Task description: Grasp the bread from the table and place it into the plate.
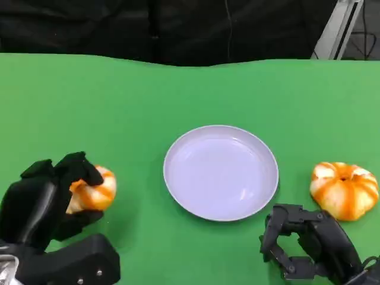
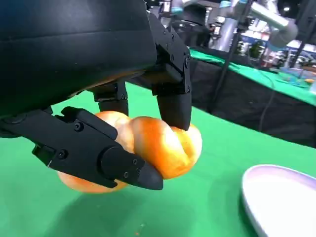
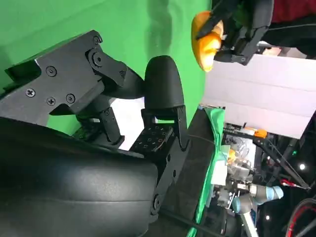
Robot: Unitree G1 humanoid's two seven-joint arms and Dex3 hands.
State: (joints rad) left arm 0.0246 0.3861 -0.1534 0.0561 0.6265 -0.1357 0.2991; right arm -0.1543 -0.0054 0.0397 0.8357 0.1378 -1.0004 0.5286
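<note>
My left hand (image 1: 41,202) grips an orange-and-white twisted bread roll (image 1: 98,191) at the lower left, to the left of the white plate (image 1: 221,172). In the left wrist view the fingers (image 2: 173,98) close around the bread (image 2: 163,145), which hangs a little above the green cloth, with the plate's rim (image 2: 281,197) beyond it. The plate holds nothing. A second bread roll (image 1: 344,190) lies on the table to the right of the plate. My right hand (image 1: 309,243) hovers just in front of that roll with its fingers loosely bent and holds nothing. The right wrist view shows the held bread (image 3: 205,42) far off.
A green cloth (image 1: 190,89) covers the table, and its far edge meets a dark backdrop. A metal frame post (image 1: 332,29) stands at the back right.
</note>
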